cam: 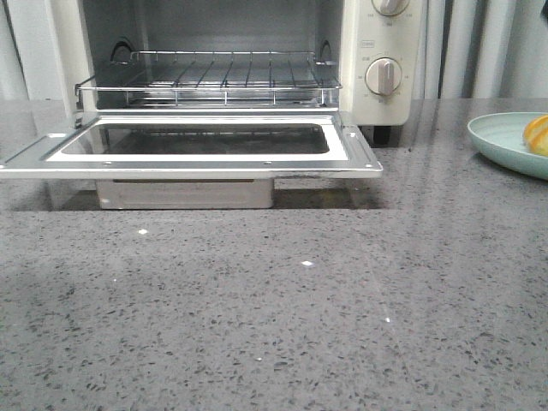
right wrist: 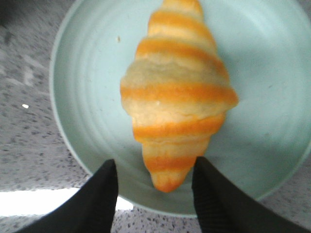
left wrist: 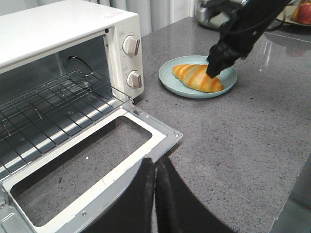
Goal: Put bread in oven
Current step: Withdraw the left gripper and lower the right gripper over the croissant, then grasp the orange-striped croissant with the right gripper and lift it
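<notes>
The bread point(right wrist: 177, 102), a golden-orange croissant roll with cream stripes, lies on a pale green plate point(right wrist: 87, 97). It also shows in the left wrist view point(left wrist: 197, 77) and at the right edge of the front view point(cam: 538, 135). My right gripper point(right wrist: 154, 170) is open just above the plate, its two black fingers either side of the roll's near tapered end. In the left wrist view it point(left wrist: 216, 65) hangs over the roll. The cream-white oven point(cam: 381, 51) stands at the back with its door point(cam: 205, 145) folded down flat and its wire rack point(cam: 214, 77) bare. My left gripper point(left wrist: 155, 165) is shut and empty by the door's corner.
The grey speckled countertop point(cam: 282, 308) spreads in front of the oven. The open door point(left wrist: 92, 160) juts out over it. The plate point(cam: 505, 141) sits to the right of the oven. A metal pot point(left wrist: 209, 14) and fruit point(left wrist: 303, 12) stand behind the plate.
</notes>
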